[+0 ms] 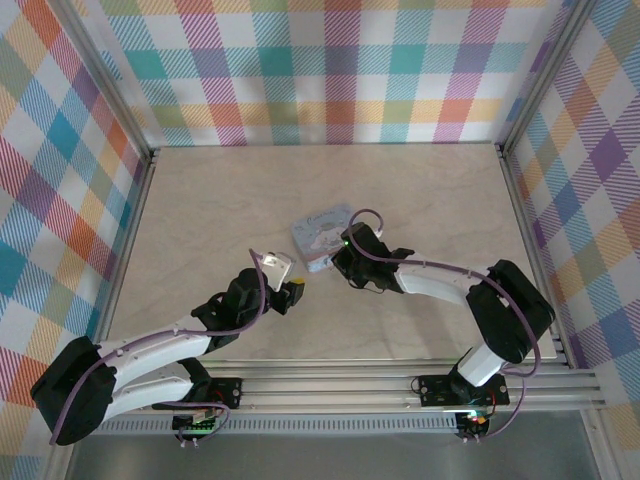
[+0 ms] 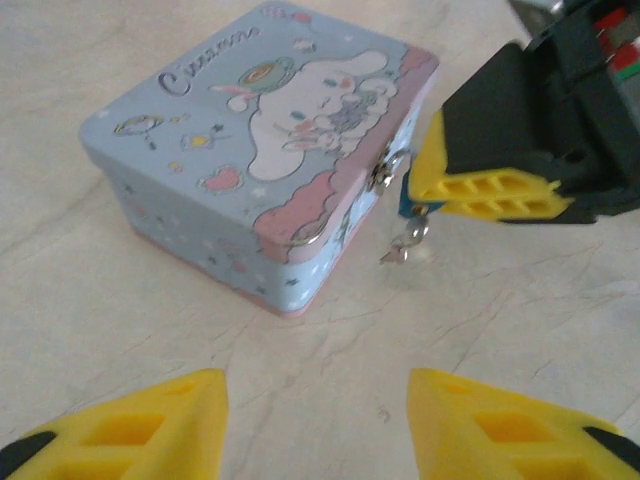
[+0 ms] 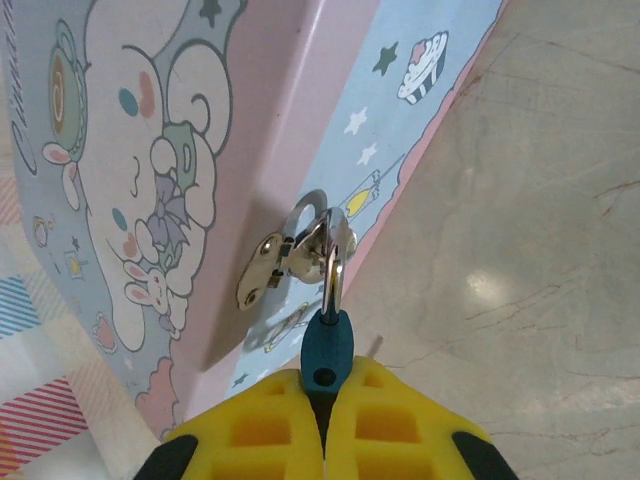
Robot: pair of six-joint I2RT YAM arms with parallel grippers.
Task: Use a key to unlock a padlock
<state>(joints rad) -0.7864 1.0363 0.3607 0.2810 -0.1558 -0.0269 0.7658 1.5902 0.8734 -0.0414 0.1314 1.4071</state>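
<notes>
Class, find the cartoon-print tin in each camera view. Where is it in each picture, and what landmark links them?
Top external: the tin lies mid-table, beside the right hand.
Left wrist: the tin runs from upper left to centre, latch side toward the right hand.
Right wrist: the tin is left and top, lid and latch wall close up.
Shared landmark: the right hand, shut on the padlock at the tin's latch.

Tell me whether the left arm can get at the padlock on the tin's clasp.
Probably not. The right gripper is shut on the padlock at the tin's clasp, its fingers covering the body. The left gripper is open and faces it across the table, but the lock itself looks blocked.
</notes>
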